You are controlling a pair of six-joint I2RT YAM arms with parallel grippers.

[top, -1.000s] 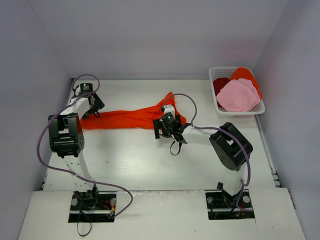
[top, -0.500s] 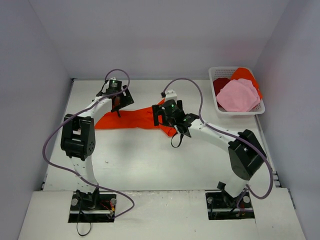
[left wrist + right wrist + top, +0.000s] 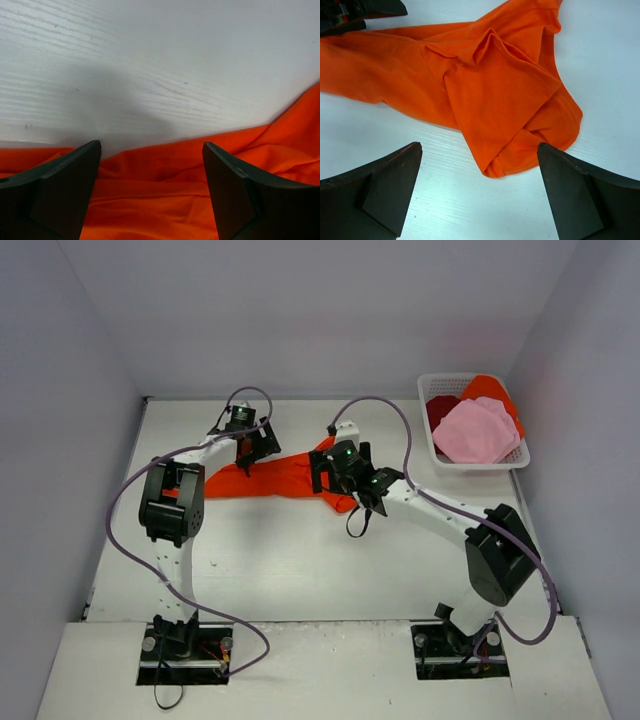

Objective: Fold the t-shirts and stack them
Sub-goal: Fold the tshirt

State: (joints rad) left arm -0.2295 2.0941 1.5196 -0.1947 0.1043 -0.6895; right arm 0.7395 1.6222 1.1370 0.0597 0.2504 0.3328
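We see a white, wood-grained table (image 3: 300, 560). Directly on it lies an orange-red t-shirt (image 3: 285, 478), bunched into a long crumpled strip nearer the far edge, about midway between the left and right edges. A white lattice basket (image 3: 427, 425) stands in the far right corner, well apart from it.

One t-shirt (image 3: 280, 480) lies on the table (image 3: 300, 560), centre; other t-shirts (image 3: 475, 432) fill the basket (image 3: 432, 435), far right.

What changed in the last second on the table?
The left gripper swept rightward, but the left end of the bright orange-red cloth t-shirt stayed where it was. The right gripper rose up off the t-shirt. Both are open now. The white plastic lattice basket stayed put.
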